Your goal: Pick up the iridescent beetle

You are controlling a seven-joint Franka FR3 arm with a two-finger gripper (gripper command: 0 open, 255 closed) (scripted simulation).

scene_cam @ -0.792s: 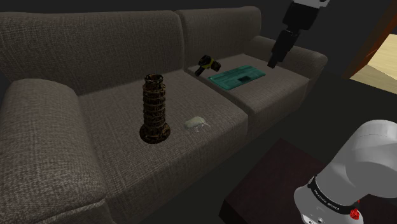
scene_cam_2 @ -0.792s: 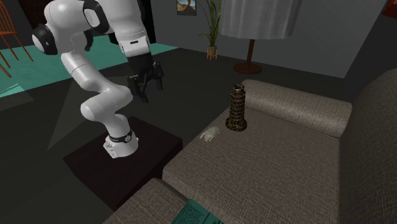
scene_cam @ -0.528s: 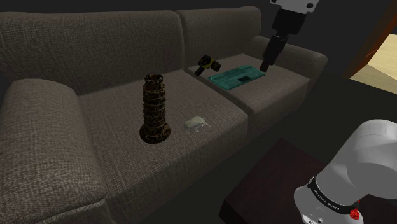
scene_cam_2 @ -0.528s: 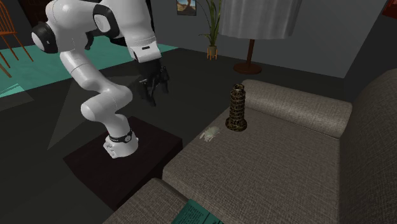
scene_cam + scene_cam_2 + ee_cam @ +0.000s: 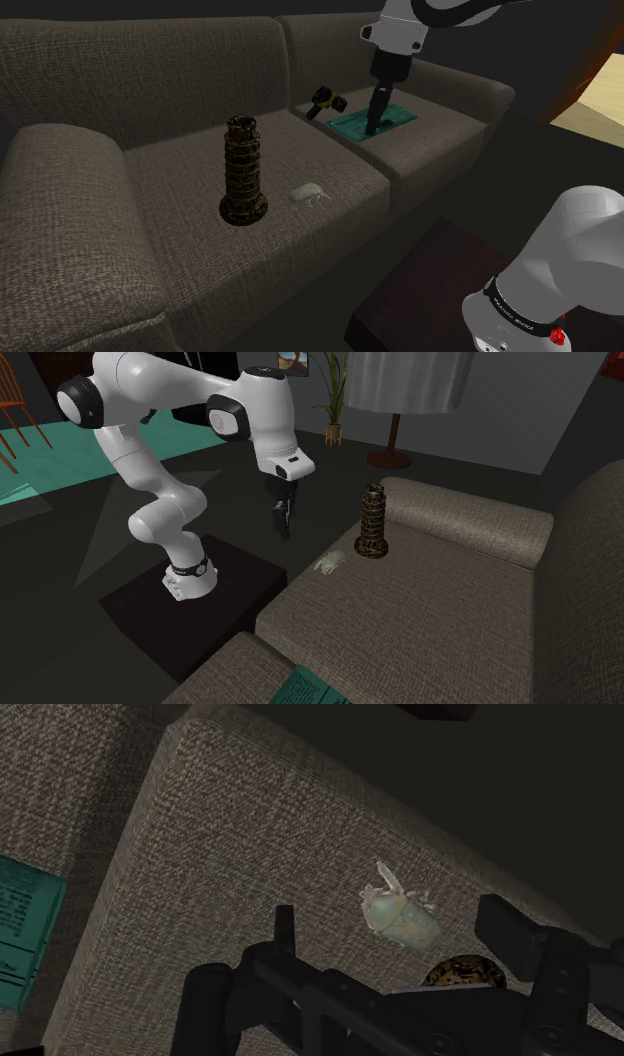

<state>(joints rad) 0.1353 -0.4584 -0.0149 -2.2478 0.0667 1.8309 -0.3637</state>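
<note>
Gripper [image 5: 372,126] is hanging in the air, pointing down, nothing in it. In the wrist view its two black fingers [image 5: 285,926] are standing well apart, so the claw is open.

Beetle [image 5: 308,195] is rendering pale whitish-green, with no iridescence showing. It is lying on the seat cushion of the brown fabric sofa [image 5: 120,90], near the cushion's front edge. It is just beside the base of the dark tower model [image 5: 243,170], on the shoulder view's right of it, and not touching it as far as the views show. The tower is standing upright on the same cushion.

In the shoulder view the gripper is sitting over the teal panel [image 5: 392,117] on the neighbouring cushion, well apart from the beetle. A black-and-yellow object [image 5: 327,98] is lying just beside that panel, toward the backrest.

In the second exterior view the gripper is hovering off the second exterior view's left of the beetle, near the sofa's front edge and above the dark stand [image 5: 240,587].

In the wrist view the beetle is showing in the gap between the fingers, with neither finger touching it.
</note>
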